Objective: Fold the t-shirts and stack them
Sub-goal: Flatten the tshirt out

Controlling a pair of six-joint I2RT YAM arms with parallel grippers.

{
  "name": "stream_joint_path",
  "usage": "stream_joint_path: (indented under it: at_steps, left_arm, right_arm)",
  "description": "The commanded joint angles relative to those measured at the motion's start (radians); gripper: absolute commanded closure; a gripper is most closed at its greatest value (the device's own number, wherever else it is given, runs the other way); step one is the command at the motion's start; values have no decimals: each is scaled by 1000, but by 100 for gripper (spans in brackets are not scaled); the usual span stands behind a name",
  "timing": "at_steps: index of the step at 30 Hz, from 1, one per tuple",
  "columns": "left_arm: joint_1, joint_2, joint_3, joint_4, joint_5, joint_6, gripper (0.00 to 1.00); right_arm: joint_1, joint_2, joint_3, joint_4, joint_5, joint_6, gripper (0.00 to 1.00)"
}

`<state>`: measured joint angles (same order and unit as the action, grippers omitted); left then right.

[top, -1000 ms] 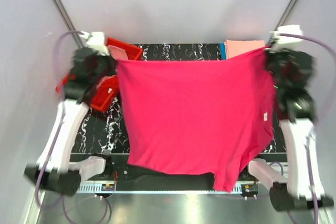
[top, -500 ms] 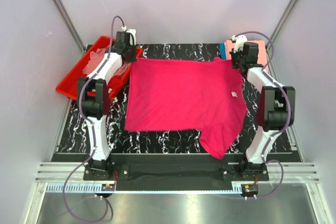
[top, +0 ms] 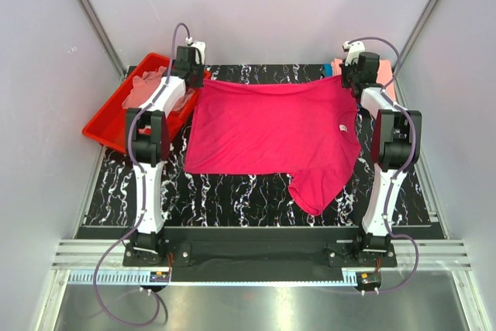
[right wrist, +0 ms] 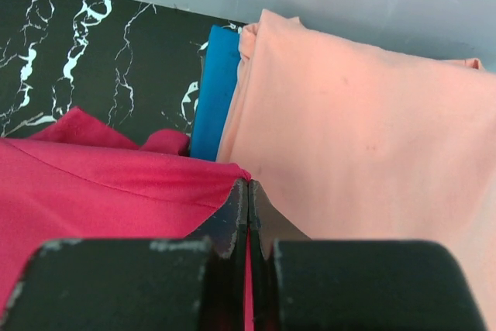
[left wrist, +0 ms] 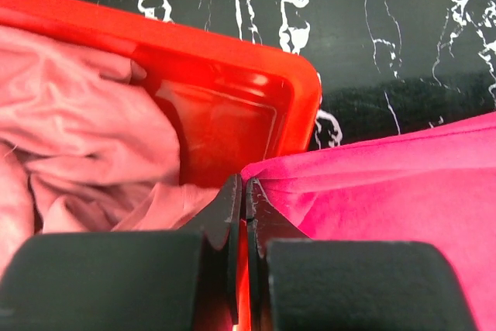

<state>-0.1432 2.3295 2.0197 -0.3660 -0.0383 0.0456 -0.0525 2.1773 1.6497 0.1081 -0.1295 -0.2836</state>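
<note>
A hot pink t-shirt (top: 271, 125) lies spread on the black marbled table, with one sleeve hanging toward the near right. My left gripper (top: 191, 77) is shut on its far left corner, next to the red tray; the left wrist view shows the cloth (left wrist: 403, 184) pinched at the tips of the gripper (left wrist: 245, 187). My right gripper (top: 353, 81) is shut on the far right corner, and its tips (right wrist: 248, 187) nip the pink edge (right wrist: 93, 184). Just beyond them lies a folded salmon-peach t-shirt (right wrist: 364, 129) on top of a teal-blue one (right wrist: 215, 91).
A red plastic tray (top: 108, 125) at the far left holds a crumpled dusty pink t-shirt (top: 147, 87), seen close up as pink folds (left wrist: 70, 137) in the left wrist view. The folded stack (top: 385, 75) sits at the table's far right corner. Grey walls close in on three sides.
Both arms have come down from holding the pink t-shirt up in the air and reached to the far edge. The shirt now lies flat on the table, still gripped.
</note>
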Motion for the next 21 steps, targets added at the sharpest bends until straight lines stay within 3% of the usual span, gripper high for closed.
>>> stream_joint_path:
  at_steps: [1, 8, 17, 21]
  left_arm:
    - [5, 19, 43, 91, -31, 26, 100]
    - [5, 30, 33, 188, -57, 31, 100]
    - [4, 47, 40, 191, -84, 30, 100]
    - [1, -54, -95, 248, -106, 33, 100]
  right_arm:
    - [-4, 18, 64, 50, -2, 30, 100]
    - [-4, 26, 64, 81, 1, 32, 100]
    - [-4, 44, 79, 54, 36, 14, 100]
    - [-4, -13, 44, 33, 83, 15, 100]
